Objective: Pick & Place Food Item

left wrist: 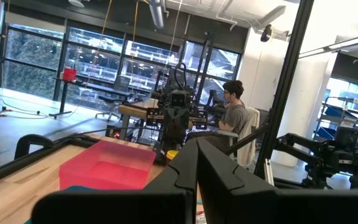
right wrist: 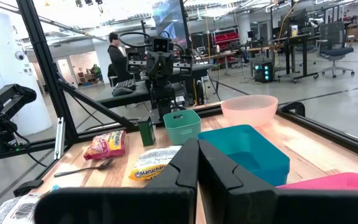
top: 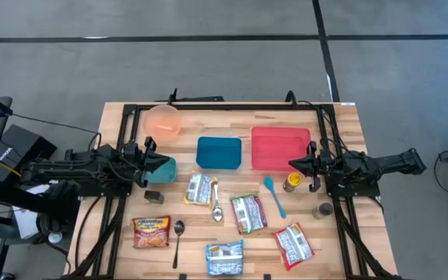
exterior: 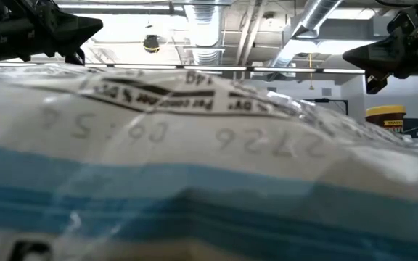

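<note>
Several instant-noodle packets lie flat on the table's near half: a white one (top: 200,188), a green-edged one (top: 248,212), an orange one (top: 152,231), a blue-white one (top: 225,258) and a red-white one (top: 293,245). A blue container (top: 218,152) and a red container (top: 280,148) stand mid-table. My left gripper (top: 152,161) is shut and empty at the table's left, above a teal cup (top: 163,169). My right gripper (top: 294,164) is shut and empty at the right, by the red container's right end. The low view is filled by one packet (exterior: 194,167) close up.
A pink bowl (top: 162,120) stands at the far left. A small dark block (top: 155,197), two metal spoons (top: 216,204) (top: 178,237), a blue spoon (top: 274,194), a yellow-lidded jar (top: 292,183) and a second jar (top: 323,210) lie among the packets. A person (left wrist: 234,112) sits beyond the table.
</note>
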`<state>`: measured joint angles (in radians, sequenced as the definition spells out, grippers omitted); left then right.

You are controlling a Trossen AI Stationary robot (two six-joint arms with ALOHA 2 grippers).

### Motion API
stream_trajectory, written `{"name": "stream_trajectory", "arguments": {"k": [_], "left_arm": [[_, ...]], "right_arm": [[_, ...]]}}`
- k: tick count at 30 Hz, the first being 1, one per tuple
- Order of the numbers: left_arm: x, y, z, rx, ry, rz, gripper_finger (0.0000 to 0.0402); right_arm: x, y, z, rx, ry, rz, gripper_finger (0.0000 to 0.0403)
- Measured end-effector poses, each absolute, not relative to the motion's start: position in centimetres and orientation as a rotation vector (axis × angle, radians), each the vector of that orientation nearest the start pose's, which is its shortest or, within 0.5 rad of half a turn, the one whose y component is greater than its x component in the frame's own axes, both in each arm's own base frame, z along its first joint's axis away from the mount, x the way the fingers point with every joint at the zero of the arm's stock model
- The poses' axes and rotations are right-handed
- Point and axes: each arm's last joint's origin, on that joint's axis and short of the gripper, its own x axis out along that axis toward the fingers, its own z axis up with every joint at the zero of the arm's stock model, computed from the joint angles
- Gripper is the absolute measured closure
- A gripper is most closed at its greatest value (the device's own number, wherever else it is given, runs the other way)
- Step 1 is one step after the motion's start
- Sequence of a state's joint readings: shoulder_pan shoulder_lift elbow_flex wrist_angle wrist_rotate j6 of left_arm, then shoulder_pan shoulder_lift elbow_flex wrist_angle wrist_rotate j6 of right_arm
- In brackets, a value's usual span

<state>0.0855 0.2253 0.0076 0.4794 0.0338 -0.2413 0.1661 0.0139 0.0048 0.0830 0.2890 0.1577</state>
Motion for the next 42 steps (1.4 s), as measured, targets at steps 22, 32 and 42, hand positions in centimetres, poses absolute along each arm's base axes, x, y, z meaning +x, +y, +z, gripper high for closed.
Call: {"name": "stream_trajectory", "arguments": {"k": [22, 32, 42], "left_arm": [[10.8, 0.8, 19.3, -0.225, -0.267, 0.019, 0.0402], [10.7, 0.9, 19.6, -0.045, -0.298, 0.064, 0.0402], [10.3, 0.9, 20.7, -0.106, -0.413, 0.048, 0.0402]], "right_arm": [[9.7, 0.8, 17.2, 0.174, -0.082, -0.117, 0.0403], [9.7, 0.8, 17.5, 0.228, -0.112, -0.112, 0.0403], [9.2, 0.7, 19.5, 0.471, -0.334, -0.065, 0.0403]]}}
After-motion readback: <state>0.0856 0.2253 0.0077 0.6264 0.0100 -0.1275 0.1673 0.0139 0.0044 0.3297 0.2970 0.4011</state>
